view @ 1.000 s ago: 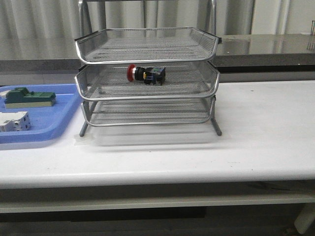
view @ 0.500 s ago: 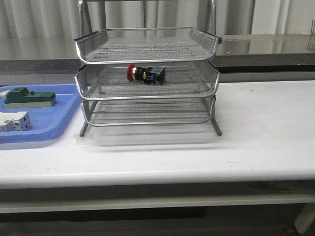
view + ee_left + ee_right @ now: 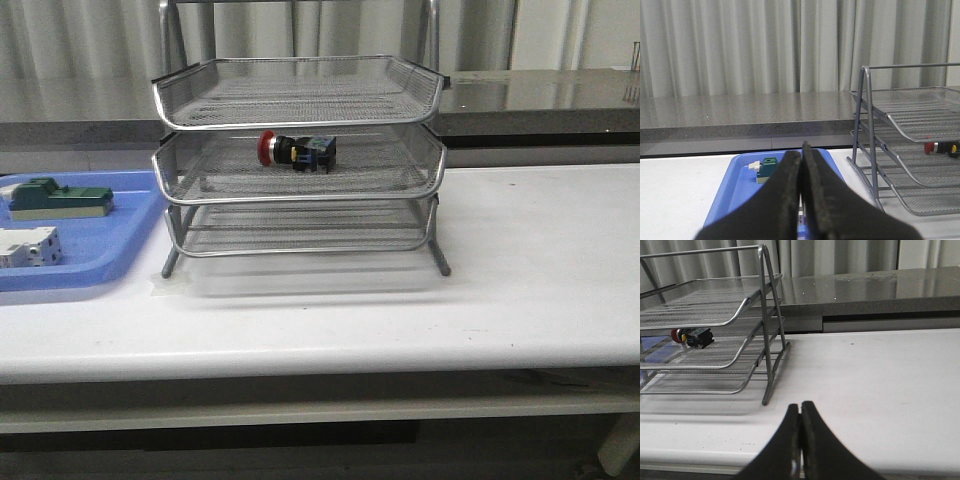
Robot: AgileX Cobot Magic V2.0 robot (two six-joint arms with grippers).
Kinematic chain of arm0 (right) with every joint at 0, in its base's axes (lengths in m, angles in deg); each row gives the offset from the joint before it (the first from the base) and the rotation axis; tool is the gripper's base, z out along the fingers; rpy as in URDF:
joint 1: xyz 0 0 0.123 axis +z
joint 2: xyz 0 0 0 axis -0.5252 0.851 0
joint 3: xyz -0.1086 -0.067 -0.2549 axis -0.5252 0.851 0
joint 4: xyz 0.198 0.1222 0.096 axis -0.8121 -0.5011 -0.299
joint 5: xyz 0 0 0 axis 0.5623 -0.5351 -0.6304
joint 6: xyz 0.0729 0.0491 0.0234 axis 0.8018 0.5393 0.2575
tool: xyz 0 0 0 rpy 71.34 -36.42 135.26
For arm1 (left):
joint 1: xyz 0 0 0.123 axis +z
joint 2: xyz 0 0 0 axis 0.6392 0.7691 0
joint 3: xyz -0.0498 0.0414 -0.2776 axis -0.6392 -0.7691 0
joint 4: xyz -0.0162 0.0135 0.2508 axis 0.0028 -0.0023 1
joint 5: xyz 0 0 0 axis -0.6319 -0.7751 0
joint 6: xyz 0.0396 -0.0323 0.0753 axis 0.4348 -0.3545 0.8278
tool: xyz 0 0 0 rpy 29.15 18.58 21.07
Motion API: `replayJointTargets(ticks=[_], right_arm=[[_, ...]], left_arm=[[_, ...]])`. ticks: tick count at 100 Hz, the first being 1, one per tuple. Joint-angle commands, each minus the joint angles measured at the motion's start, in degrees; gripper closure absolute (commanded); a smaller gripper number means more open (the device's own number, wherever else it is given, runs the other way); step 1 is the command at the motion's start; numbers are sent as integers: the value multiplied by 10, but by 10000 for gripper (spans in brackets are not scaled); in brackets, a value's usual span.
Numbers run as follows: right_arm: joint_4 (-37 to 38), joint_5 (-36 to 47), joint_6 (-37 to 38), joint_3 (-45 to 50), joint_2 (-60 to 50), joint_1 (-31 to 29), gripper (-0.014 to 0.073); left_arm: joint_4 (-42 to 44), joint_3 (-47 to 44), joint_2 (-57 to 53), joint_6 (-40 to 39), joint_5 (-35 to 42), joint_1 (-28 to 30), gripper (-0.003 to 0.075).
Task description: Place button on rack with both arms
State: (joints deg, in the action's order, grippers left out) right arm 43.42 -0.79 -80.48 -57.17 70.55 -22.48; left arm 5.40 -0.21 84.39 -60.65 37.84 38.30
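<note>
The push-button (image 3: 295, 150) is rigid and light; grip its black body. Both grippers (image 3: 801, 200) (image 3: 800, 445) are clenched, empty.

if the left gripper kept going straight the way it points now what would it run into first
Probably the grey counter or the curtain at the back, behind the flat blue plastic tray, straight beyond the shut left gripper. The silver wire-mesh rack stands off to one side of that line. Depth is hard to judge here.

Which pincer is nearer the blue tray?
Left. The left pincer hovers just before the blue tray; the right pincer is across the rack from it, both shut.
</note>
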Motion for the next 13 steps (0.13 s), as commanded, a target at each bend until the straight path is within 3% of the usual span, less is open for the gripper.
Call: replayJointTargets(ticks=[1,13], right_arm=[[8,50,-2,-9,-10,-3,651],[8,50,-2,-9,-10,-3,651]], left_arm=[[-6,-26,-18,-6,44,1,716],[-6,-26,-18,-6,44,1,716]])
